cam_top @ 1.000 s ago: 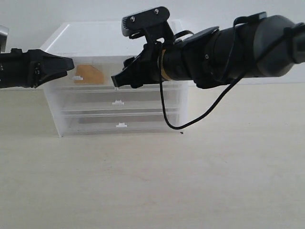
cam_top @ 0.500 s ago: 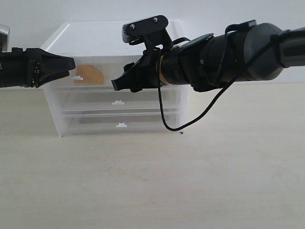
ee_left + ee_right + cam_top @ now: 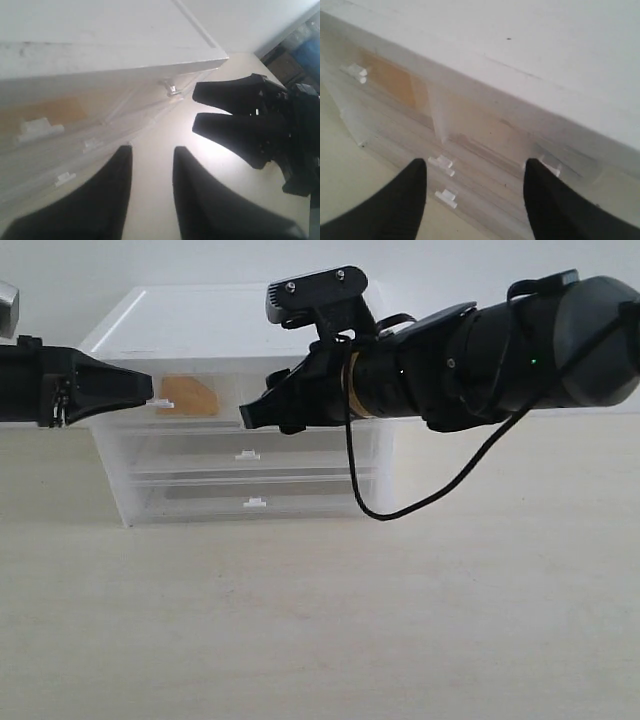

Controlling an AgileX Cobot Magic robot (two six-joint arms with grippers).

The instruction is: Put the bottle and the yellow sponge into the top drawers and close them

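The yellow sponge (image 3: 188,397) lies inside the left of the top drawers (image 3: 205,398), seen as a tan patch through the translucent front (image 3: 55,107) (image 3: 395,77). That drawer looks pushed in, its white tab handle (image 3: 161,402) just off the tip of my left gripper (image 3: 148,390). The left gripper (image 3: 152,150) has a narrow gap between its fingers with nothing in it. My right gripper (image 3: 248,415) hangs in front of the right top drawer (image 3: 520,145), jaws wide (image 3: 475,162) and empty. The bottle is hidden.
The cabinet (image 3: 240,310) stands on a pale table (image 3: 320,620) against a white wall, with two full-width drawers (image 3: 248,455) below the top pair. A black cable (image 3: 370,505) droops from the right arm in front of the cabinet's lower right corner.
The left gripper's fingers have come closer together. The right arm has barely moved, its jaws unchanged.
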